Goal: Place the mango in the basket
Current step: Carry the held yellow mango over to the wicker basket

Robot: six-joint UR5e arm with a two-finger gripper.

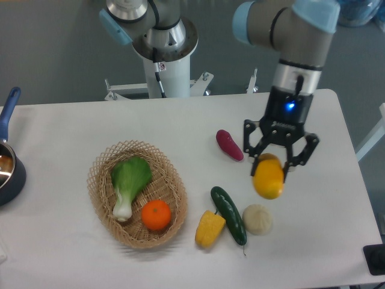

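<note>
Overhead, gripper [270, 167] clasping mango [268, 179], white table [72, 132], grey backdrop.

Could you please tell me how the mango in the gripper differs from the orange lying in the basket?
The mango is elongated and oval, while the orange is round. The mango is yellow with an orange blush at its top; the orange is a uniform deep orange. The mango hangs in the gripper, held above the table, whereas the orange rests inside the basket beside a leafy green vegetable. The mango also looks somewhat larger. Both have smooth skins.
</note>
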